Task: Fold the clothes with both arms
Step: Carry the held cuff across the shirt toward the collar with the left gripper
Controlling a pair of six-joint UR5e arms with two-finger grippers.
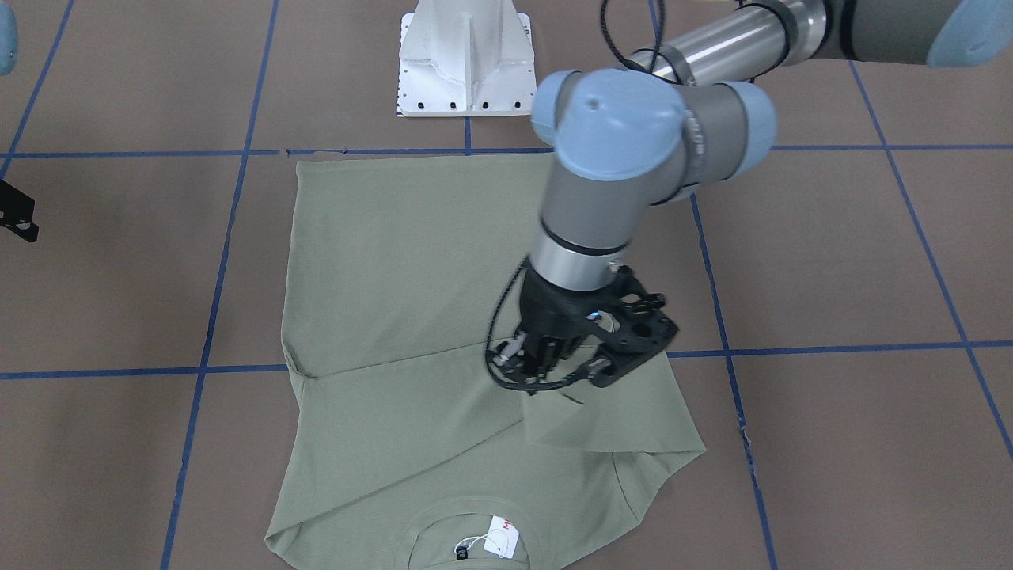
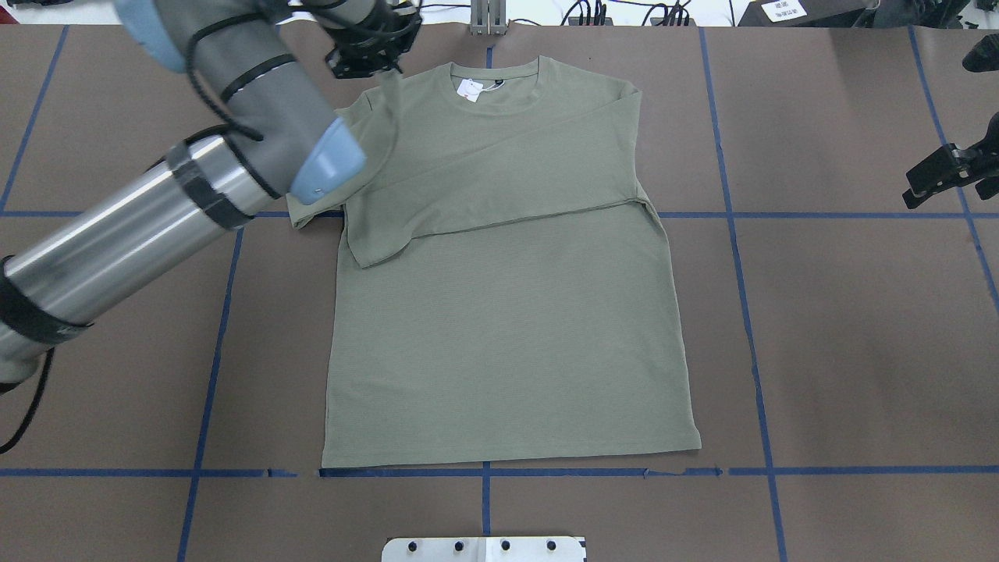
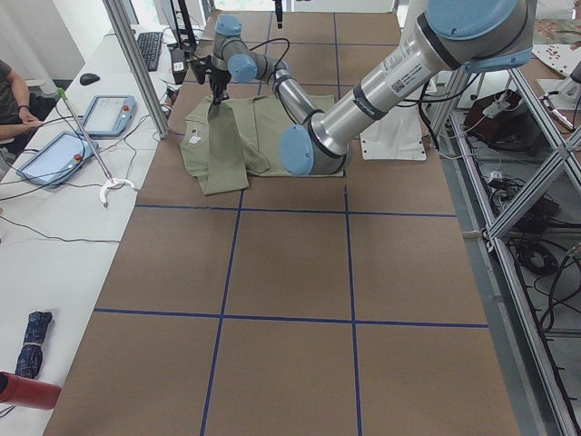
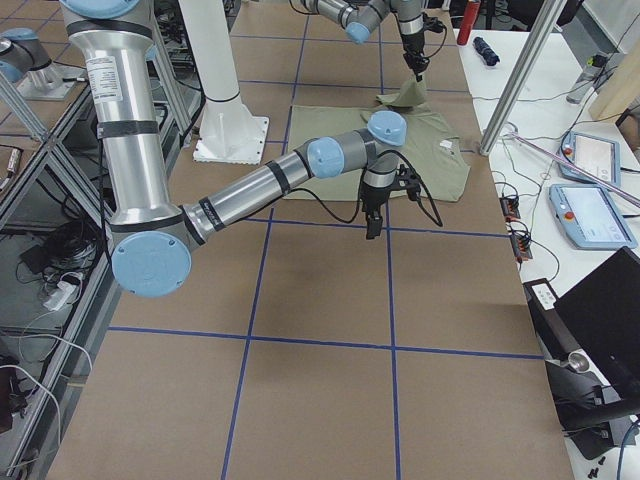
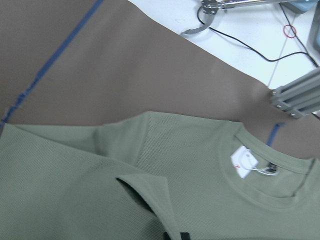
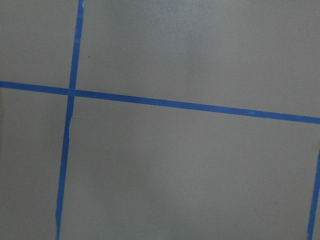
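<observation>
The sage-green shirt (image 2: 507,328) lies flat on the brown table, neck and white hang tag (image 2: 470,90) at the far side. One sleeve is folded across the chest. My left gripper (image 2: 373,58) is shut on the other sleeve and holds it raised above the shoulder; the front-facing view shows the left gripper (image 1: 532,378) with cloth draping from it. In the left wrist view the shirt (image 5: 200,165) and the hang tag (image 5: 244,161) lie below. My right gripper (image 2: 936,176) hangs over bare table off to the shirt's side; its jaws are wide open.
The white pedestal base (image 2: 484,549) stands at the near edge. Blue tape lines (image 6: 165,102) grid the table. Metal posts (image 3: 136,64) and a side desk with tablets (image 3: 107,113) border the far side, where a person's arm (image 3: 14,100) rests.
</observation>
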